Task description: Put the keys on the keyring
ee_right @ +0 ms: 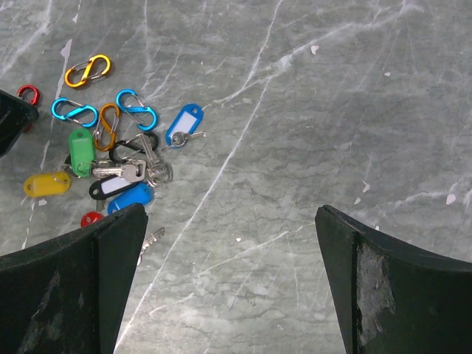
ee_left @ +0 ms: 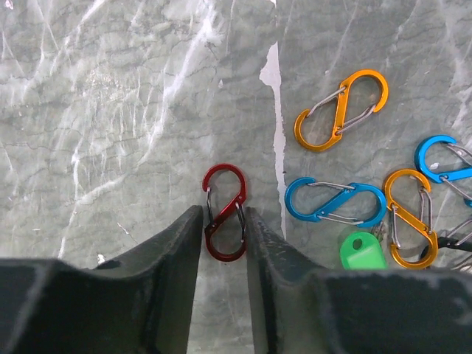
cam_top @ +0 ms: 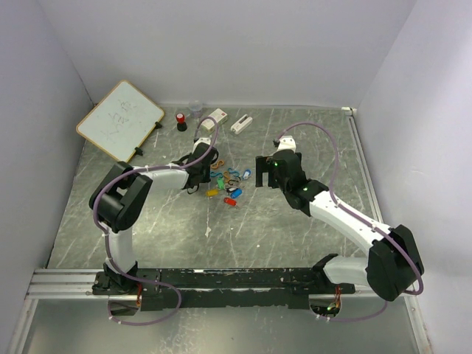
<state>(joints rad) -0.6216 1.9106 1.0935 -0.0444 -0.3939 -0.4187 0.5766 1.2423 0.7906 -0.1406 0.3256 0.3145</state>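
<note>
- a whiteboard (cam_top: 120, 119) leans at the far left corner of the grey marbled table (cam_top: 310, 147).
- a red-capped black cylinder (cam_top: 181, 120), a clear cup (cam_top: 195, 108) and two white blocks (cam_top: 214, 118) (cam_top: 241, 123) line the back wall.
- the left gripper (ee_left: 224, 214) reaches down left of centre, its fingers (ee_left: 173, 258) drawn narrow around a red carabiner clip (ee_left: 225, 212), which lies flat on the table. each finger presses against one side of the clip's lower loop.
- just right of it lie the loose clips: an orange carabiner (ee_left: 341, 110) farther out, a blue carabiner (ee_left: 335, 202) closer in, a second orange one (ee_left: 410, 217) touching it, and another blue one (ee_left: 442, 158) at the frame's edge.
- the keys (cam_top: 230, 184) sit bunched at mid-table between the two arms, beside those clips. the right wrist view shows a green tag (ee_right: 80, 151), a yellow tag (ee_right: 46, 184), a black tag (ee_right: 110, 186), a blue tag (ee_right: 131, 198), a red tag (ee_right: 91, 219) and bare metal keys (ee_right: 133, 171) tangled together. a blue tag with a white label (ee_right: 184, 124) lies just apart from the bunch.
- the right gripper (ee_right: 230, 214) hangs right of the pile, jaws spread wide with nothing between them and only bare table below.
</note>
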